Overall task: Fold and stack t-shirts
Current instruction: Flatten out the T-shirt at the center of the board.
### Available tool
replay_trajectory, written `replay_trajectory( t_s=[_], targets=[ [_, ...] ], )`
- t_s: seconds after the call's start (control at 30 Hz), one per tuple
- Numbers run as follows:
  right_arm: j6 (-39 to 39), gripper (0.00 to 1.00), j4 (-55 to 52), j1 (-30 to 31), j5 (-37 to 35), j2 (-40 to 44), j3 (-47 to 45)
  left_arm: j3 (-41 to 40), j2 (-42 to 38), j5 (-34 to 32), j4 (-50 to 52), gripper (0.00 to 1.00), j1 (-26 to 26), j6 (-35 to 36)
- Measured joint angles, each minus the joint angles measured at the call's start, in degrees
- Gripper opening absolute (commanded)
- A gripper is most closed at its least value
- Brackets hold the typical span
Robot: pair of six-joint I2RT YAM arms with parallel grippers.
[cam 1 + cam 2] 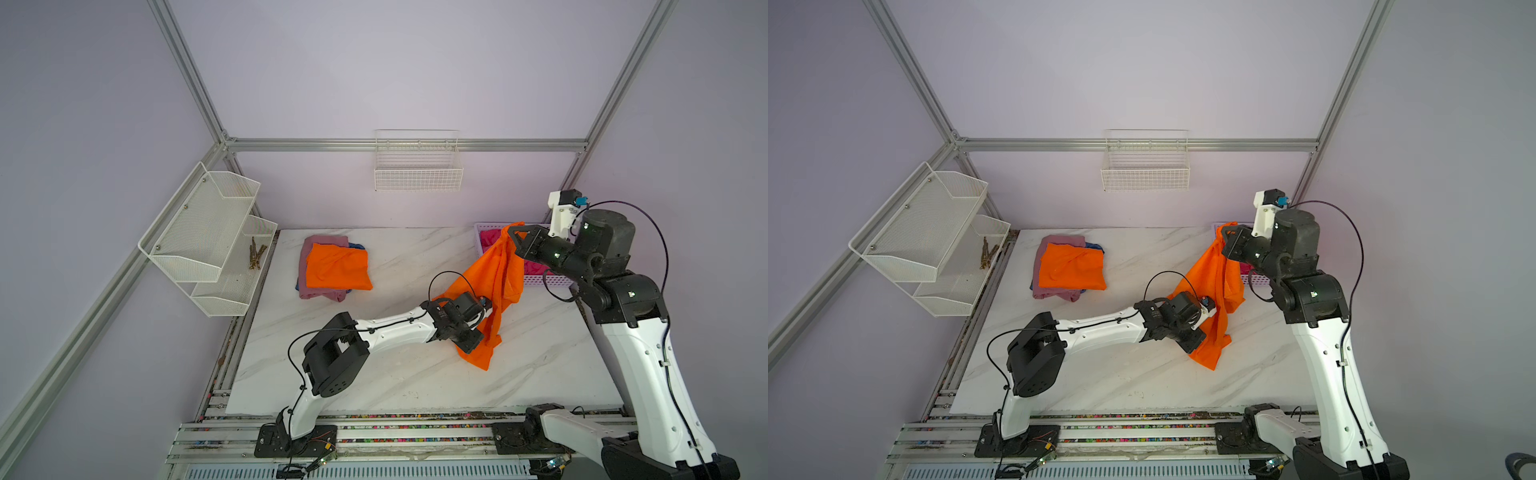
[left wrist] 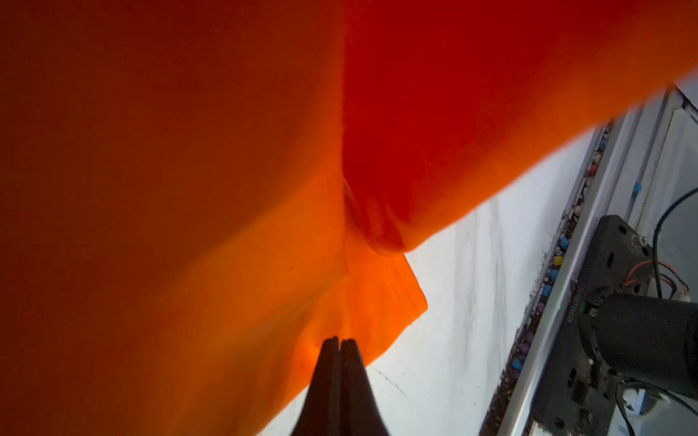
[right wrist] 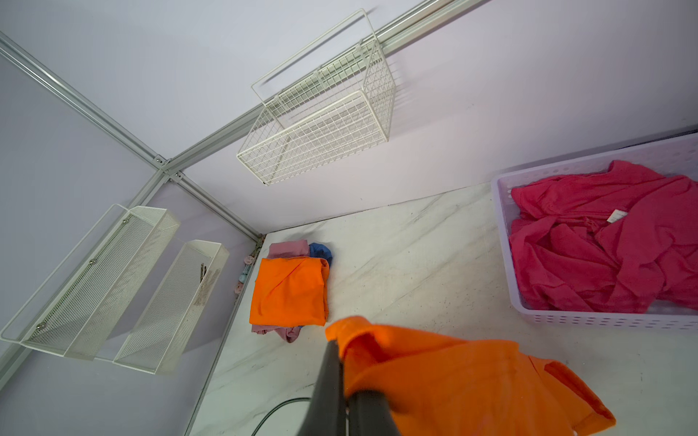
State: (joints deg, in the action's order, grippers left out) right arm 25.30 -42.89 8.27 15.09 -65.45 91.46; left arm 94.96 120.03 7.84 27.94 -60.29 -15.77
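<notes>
Orange t-shirt [image 1: 496, 270] hangs from the right tool alone in both top views. The right tool [image 1: 514, 237], its arm raised and bent over the lavender basket [image 1: 544, 281], pinches the upper corner. The left tool [image 1: 473, 341], its arm reaching low across the marbled bench [image 1: 374, 374], is shut and empty near the lower part. A folded orange t-shirt [image 1: 338, 266] tops a mauve t-shirt [image 1: 322, 243] and a blue t-shirt [image 1: 357, 246].

In the left wrist view, the fingers [image 2: 328, 362] are shut on nothing, with the orange cloth beyond them.

In the right wrist view, the jaws grip bunched cloth, and a crumpled hot pink t-shirt [image 3: 604, 241] fills the basket.
</notes>
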Motion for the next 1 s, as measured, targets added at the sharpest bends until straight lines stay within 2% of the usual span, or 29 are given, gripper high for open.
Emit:
replay_trajectory(
  t_s=[0.13, 0.43, 0.47, 0.53, 0.57, 0.7, 0.8, 1.0],
  targets=[
    [-0.11, 0.00, -0.15, 0.15, -0.22, 0.04, -0.02, 2.47, 4.31, 1.46, -0.11, 0.00, 0.20, -0.02],
    [-2.03, 0.00, -1.77, 0.20, -1.33, 0.04, 1.11, 0.74, 7.48, 0.07, 1.31, 0.00, 0.28, -0.09],
    [-2.16, 0.00, -1.77, 0.20, -1.31, 0.04, 1.16, 0.11, 7.21, 0.09, 0.76, 0.00, 0.26, -0.09],
    [-2.38, 0.00, -1.77, 0.20, -1.31, -0.02, 1.22, -1.20, 6.45, 0.00, -0.17, 0.15, 0.28, 0.00],
    [-2.49, 0.00, -1.77, 0.20, -1.29, -0.07, 1.22, -1.88, 6.10, 0.07, -0.61, 0.17, 0.26, 0.00],
    [-2.91, 0.00, -1.79, 0.20, -1.29, -0.13, 1.22, -3.98, 4.35, -0.44, -0.46, 0.18, 0.26, -0.09],
    [-3.30, 0.00, -1.79, 0.20, -1.31, -0.13, 1.22, -5.11, 3.13, -0.50, 0.83, 0.13, 0.26, -0.11],
    [-3.54, 0.00, -1.79, 0.20, -1.31, -0.13, 1.22, -8.68, -0.37, 0.04, 2.73, 0.15, 0.26, -0.13]
  ],
)
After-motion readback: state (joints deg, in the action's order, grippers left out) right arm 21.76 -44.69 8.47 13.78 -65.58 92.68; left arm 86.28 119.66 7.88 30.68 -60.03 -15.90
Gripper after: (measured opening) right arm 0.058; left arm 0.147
